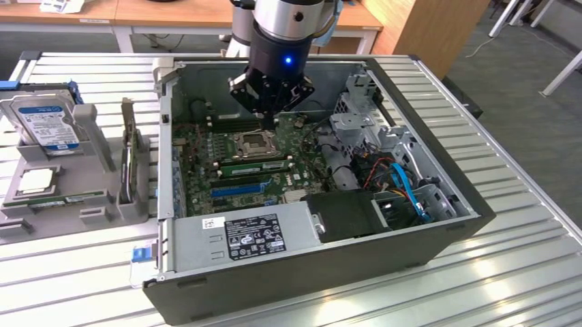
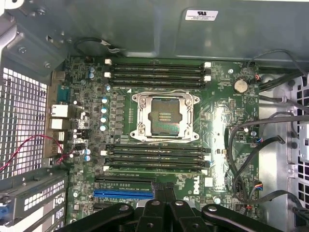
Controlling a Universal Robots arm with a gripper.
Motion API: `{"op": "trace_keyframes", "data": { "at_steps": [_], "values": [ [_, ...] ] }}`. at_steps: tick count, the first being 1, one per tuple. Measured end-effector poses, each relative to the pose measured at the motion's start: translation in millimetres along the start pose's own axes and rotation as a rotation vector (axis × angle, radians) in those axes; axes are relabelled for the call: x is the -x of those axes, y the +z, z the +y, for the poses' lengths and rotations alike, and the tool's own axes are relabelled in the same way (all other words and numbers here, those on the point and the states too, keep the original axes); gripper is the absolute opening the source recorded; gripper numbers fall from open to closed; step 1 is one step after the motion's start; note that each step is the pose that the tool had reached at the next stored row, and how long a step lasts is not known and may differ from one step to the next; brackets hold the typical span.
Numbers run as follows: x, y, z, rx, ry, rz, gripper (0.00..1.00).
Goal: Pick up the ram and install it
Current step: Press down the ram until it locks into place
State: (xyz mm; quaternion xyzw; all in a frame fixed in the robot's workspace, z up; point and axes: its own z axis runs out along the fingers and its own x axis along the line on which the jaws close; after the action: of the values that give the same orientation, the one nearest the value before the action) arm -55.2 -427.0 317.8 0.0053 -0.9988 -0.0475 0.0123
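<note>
The gripper (image 1: pixel 272 112), jaws shut and apparently empty, hangs inside the case (image 1: pixel 454 225) above the motherboard (image 2: pixel 217 125); a ram (image 1: pixel 255 164) sits slotted beside the socket (image 2: pixel 164 117). Descending risks striking components.

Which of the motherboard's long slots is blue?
An expansion slot, past the memory slots flanking the CPU socket; those memory slots are all black.
</note>
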Motion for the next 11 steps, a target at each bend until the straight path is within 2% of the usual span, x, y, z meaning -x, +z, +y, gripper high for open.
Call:
{"op": "trace_keyframes", "data": {
  "at_steps": [4, 6, 7, 11],
  "values": [
    [0.0, -0.2, 0.0, -0.0011, 0.000, 0.0006, 0.10],
    [0.1, -0.4, 0.0, -0.0078, 0.000, 0.0015, 0.10],
    [0.1, -0.3, 0.0, -0.0092, 0.000, 0.0015, 0.10],
    [0.0, -0.3, 0.0, -0.0098, 0.000, 0.0015, 0.10]
  ]
}}
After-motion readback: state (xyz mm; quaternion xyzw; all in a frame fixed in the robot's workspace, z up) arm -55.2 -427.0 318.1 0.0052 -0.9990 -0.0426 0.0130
